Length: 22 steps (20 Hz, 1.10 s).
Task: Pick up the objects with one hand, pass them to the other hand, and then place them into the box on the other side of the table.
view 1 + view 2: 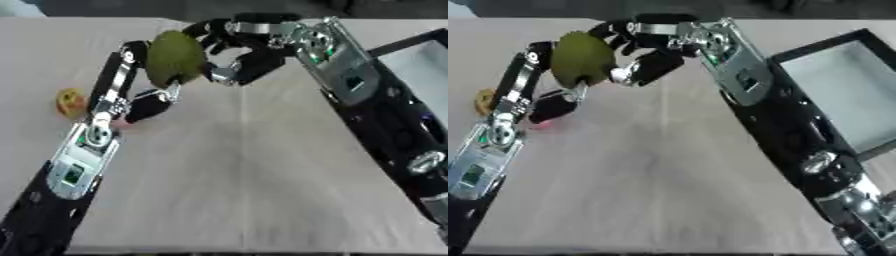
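Note:
A large olive-green rounded fruit (173,57) is held above the far left part of the table. My left hand (144,102) reaches up from the lower left and grips it, with fingers behind its left edge and a fingertip under it. My right hand (249,62) comes in from the upper right. Its fingers (203,29) curl over the fruit's top and its thumb (220,75) meets the lower right side. A small yellow-orange object (72,102) lies on the table left of my left arm. The black-rimmed box (866,37) stands at the right edge.
A small pink thing (542,125) shows on the table just under my left wrist. The pale cloth-covered table (245,175) stretches toward me between both arms. My right arm (798,130) lies along the box's near-left rim.

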Motion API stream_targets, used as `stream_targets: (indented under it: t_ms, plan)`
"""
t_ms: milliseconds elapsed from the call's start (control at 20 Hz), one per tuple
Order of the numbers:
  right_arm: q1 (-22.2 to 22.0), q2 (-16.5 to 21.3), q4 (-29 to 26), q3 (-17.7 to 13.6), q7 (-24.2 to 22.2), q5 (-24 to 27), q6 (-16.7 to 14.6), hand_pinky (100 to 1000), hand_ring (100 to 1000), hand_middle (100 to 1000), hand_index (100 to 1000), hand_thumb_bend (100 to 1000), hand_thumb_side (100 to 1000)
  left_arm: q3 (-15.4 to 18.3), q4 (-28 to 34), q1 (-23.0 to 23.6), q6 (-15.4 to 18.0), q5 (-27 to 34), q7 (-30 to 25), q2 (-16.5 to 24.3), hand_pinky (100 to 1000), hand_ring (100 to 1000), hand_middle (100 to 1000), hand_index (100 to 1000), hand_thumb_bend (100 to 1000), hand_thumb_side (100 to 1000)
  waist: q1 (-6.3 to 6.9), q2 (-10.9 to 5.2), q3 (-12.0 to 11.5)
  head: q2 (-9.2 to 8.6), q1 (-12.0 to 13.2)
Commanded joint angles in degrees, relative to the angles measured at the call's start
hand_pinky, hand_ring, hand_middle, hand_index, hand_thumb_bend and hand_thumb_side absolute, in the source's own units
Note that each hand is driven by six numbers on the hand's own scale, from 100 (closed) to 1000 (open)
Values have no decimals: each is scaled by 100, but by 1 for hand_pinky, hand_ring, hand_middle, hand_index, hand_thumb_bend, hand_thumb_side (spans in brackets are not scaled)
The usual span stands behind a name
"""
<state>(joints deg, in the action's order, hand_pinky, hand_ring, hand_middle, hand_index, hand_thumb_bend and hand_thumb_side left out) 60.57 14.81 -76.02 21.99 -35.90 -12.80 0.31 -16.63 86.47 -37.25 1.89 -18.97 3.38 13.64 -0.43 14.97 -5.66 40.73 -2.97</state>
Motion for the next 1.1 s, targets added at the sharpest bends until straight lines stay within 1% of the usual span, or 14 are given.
stream_targets:
  t_ms: [50, 150, 250, 300, 350, 400, 500, 550, 600, 700, 850, 900, 1050, 1100]
  plan:
    - [161, -64, -8, 51, 96, -67, -4, 919, 939, 969, 1000, 100, 422, -46, 161, -163, 122, 121, -62, -33, 634, 591, 514, 543, 100, 104, 10, -124, -14, 0, -40]
    - [167, -98, 1, 80, 70, -69, -41, 918, 937, 957, 1000, 100, 419, -61, 139, -185, 156, 140, -101, -58, 634, 591, 514, 543, 100, 104, 9, -120, -17, -9, -49]
    - [166, -116, 8, 82, 39, -31, -77, 918, 922, 913, 986, 100, 392, -65, 115, -203, 179, 138, -120, -79, 634, 591, 514, 543, 100, 104, 10, -115, -18, -9, -50]
    - [165, -120, 21, 78, 25, 2, -80, 915, 909, 883, 959, 100, 365, -62, 101, -208, 186, 133, -120, -87, 634, 591, 514, 543, 100, 103, 12, -112, -17, -6, -52]
    - [165, -123, 36, 66, 29, 47, -66, 913, 893, 850, 932, 100, 317, -59, 87, -212, 189, 128, -117, -92, 634, 591, 514, 543, 100, 103, 15, -109, -16, -6, -55]
    - [163, -125, 45, 51, 63, 102, -41, 909, 860, 795, 876, 100, 238, -59, 79, -215, 191, 125, -112, -94, 634, 591, 514, 543, 100, 104, 19, -106, -15, -5, -59]
    - [159, -122, 56, 31, 202, 186, 56, 897, 811, 698, 779, 100, 113, -63, 78, -215, 190, 134, -88, -103, 634, 590, 514, 545, 100, 104, 26, -102, -14, 3, -68]
    - [157, -123, 59, 28, 287, 217, 110, 890, 787, 628, 718, 100, 100, -67, 84, -215, 189, 138, -73, -107, 634, 591, 515, 554, 100, 100, 27, -101, -13, 5, -78]
    - [151, -124, 65, 22, 372, 258, 168, 882, 764, 579, 667, 100, 100, -69, 93, -215, 188, 137, -58, -108, 635, 592, 518, 564, 100, 104, 28, -101, -12, 7, -89]
    - [139, -115, 69, 12, 545, 373, 312, 870, 735, 520, 601, 100, 100, -72, 107, -207, 171, 130, -19, -100, 640, 598, 525, 583, 120, 122, 28, -105, -9, 16, -100]
    - [119, -58, 14, 1, 706, 569, 497, 865, 721, 500, 570, 100, 100, -59, 105, -183, 96, 125, 54, -62, 659, 615, 546, 618, 306, 194, 30, -117, -6, 14, -96]
    - [110, -33, -27, -7, 753, 601, 544, 862, 712, 496, 566, 100, 100, -47, 99, -170, 54, 121, 99, -46, 669, 626, 561, 637, 382, 223, 31, -122, -3, 11, -94]
    - [37, 98, -152, -52, 875, 720, 678, 858, 700, 488, 556, 100, 100, -10, 79, -115, -129, 94, 264, 16, 687, 664, 605, 695, 513, 293, 31, -135, 12, 10, -93]
    - [3, 160, -204, -67, 902, 767, 724, 856, 699, 486, 555, 100, 100, -1, 75, -96, -195, 91, 312, 40, 699, 693, 639, 738, 602, 349, 32, -139, 19, 12, -95]
